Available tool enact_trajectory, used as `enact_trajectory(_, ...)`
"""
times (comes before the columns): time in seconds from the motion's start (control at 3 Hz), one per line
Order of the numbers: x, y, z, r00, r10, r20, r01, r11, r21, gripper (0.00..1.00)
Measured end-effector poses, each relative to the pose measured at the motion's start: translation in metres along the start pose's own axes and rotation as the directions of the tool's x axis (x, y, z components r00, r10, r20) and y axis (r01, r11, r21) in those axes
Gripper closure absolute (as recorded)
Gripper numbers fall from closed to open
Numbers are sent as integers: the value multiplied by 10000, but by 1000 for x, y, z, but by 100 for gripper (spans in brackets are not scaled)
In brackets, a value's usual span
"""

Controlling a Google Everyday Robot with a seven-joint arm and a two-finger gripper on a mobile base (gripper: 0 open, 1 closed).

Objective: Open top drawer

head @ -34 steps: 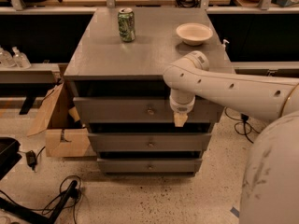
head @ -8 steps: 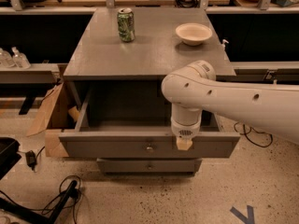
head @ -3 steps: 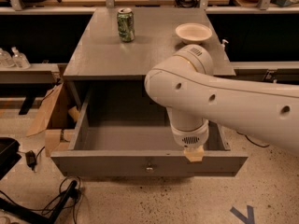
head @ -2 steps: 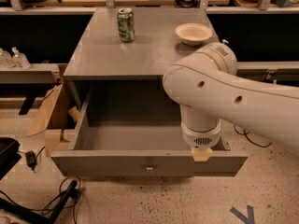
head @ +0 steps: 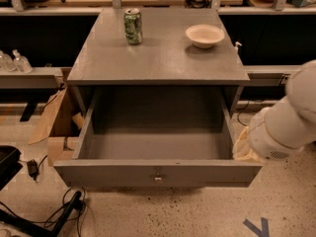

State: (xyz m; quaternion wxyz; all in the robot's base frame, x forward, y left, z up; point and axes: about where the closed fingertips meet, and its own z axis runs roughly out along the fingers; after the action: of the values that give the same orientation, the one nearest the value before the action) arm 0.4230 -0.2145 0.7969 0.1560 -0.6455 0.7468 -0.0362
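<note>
The top drawer (head: 158, 172) of the grey cabinet stands pulled far out towards me. Its deep grey box is bare inside, and its small brass knob (head: 158, 177) sits at the centre of the front panel. My gripper (head: 243, 151) is at the drawer's right front corner, just outside the right wall, under the white arm (head: 286, 122). Only a pale tip of it shows past the arm.
A green can (head: 133, 26) and a cream bowl (head: 205, 35) stand on the cabinet top (head: 158, 58). A cardboard box (head: 59, 122) sits on the floor at the left. Cables and a black stand (head: 44, 216) lie at the lower left.
The drawer was pulled from partly open to far out. In the last second my arm swung away to the right, off the drawer front, and the drawer's inside now shows.
</note>
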Motion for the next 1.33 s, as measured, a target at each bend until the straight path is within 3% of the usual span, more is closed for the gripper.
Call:
enact_trajectory(0.33,1,-39,0,9895,-791,1212,687,9938,873,100)
enact_trajectory(0.67,-11,-72,20,9705,-1788,1618,1628,9808,1073,100)
enact_trajectory(1.0,-26,-97,70,9619,-2279,1512,2194,9730,714,100)
enact_trajectory(1.33,-27,-121,123,9741,-1923,1187,1903,9813,281,100)
